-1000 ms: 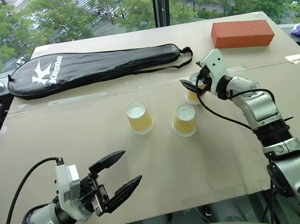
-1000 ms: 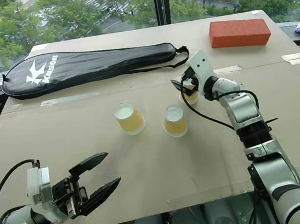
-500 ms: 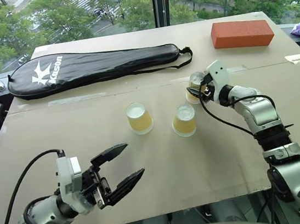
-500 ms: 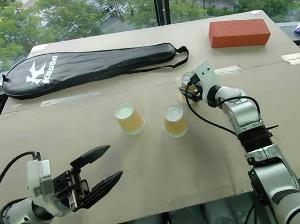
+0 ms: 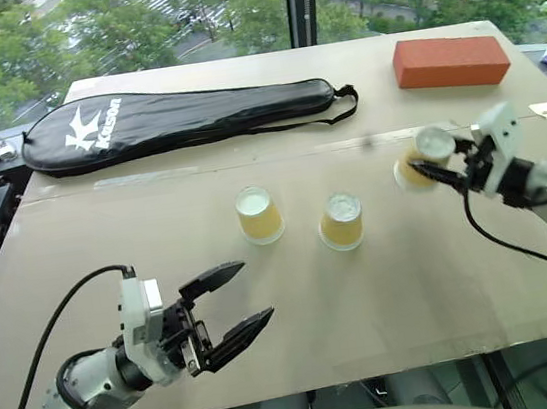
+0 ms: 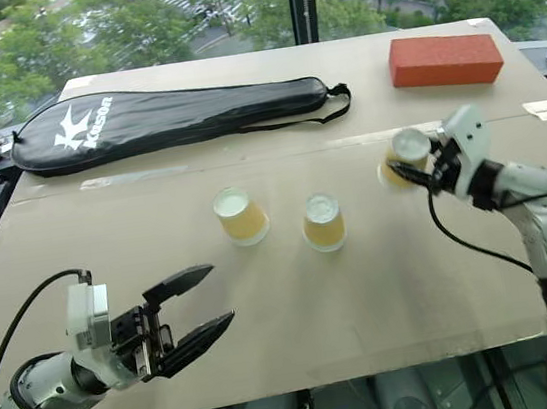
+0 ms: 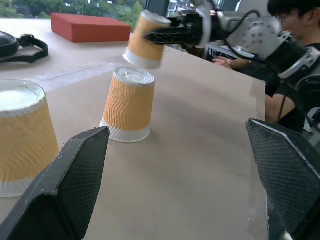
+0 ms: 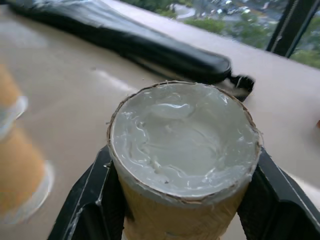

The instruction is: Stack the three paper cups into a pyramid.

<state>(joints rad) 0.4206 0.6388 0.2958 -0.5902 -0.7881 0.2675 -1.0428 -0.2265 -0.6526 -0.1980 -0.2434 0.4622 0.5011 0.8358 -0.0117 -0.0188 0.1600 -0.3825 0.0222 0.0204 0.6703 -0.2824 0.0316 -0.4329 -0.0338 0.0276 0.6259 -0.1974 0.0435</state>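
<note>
Paper crushes easily, so keep your right gripper [image 5: 428, 168] light: its jaws are clenched on one cup [image 5: 417, 159], held tilted above the counter [image 5: 386, 291], right of the others. Level it base up and lower it onto the counter just right of the middle cup. Your left gripper [image 5: 229, 313] hangs near the front edge, jaws released. Count three cups: left cup [image 5: 258, 215] and middle cup [image 5: 341, 221] inverted near each other, one in hand.
</note>
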